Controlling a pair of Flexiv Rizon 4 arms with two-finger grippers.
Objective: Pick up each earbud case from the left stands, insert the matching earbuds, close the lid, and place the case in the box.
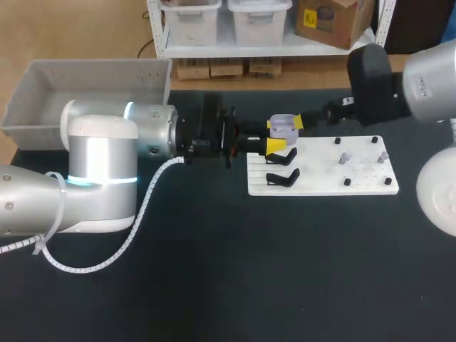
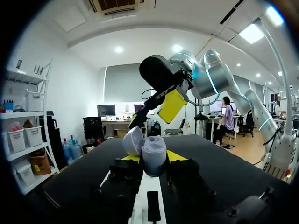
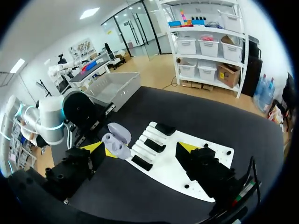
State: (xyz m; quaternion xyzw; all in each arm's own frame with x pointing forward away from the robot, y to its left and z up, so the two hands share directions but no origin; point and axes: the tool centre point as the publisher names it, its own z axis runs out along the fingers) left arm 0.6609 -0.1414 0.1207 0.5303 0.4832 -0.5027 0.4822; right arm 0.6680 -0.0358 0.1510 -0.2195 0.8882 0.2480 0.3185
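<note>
Left pincer [image 2: 153, 159] is clamped on the lavender earbud case [image 2: 154, 155]. In the left wrist view a yellow tip presses each side of the base. The lid is open, tipped back away from the pincer. In the head view the case [image 1: 283, 127] is held over the far left corner of the white board [image 1: 320, 187], off the stands.

Right pincer [image 3: 141, 149] is spread wide with nothing between the fingers. The case [image 3: 117, 143] sits ahead of it, close to one finger. In the head view the right arm comes in from the far right corner, and its pincer [image 1: 305, 121] is just beside the case, one yellow tip near the lid.

The board lies flat on the black table [image 1: 214, 278]. Its left half carries black stands; three are in plain sight [image 1: 283, 157] [image 1: 283, 177] and all are bare. On the right half there are two small grey pieces [image 1: 344, 157] [image 1: 382, 155] among black pegs, too small to identify.

The grey box [image 1: 85, 82] is at the far left of the table, well apart from the board.
</note>
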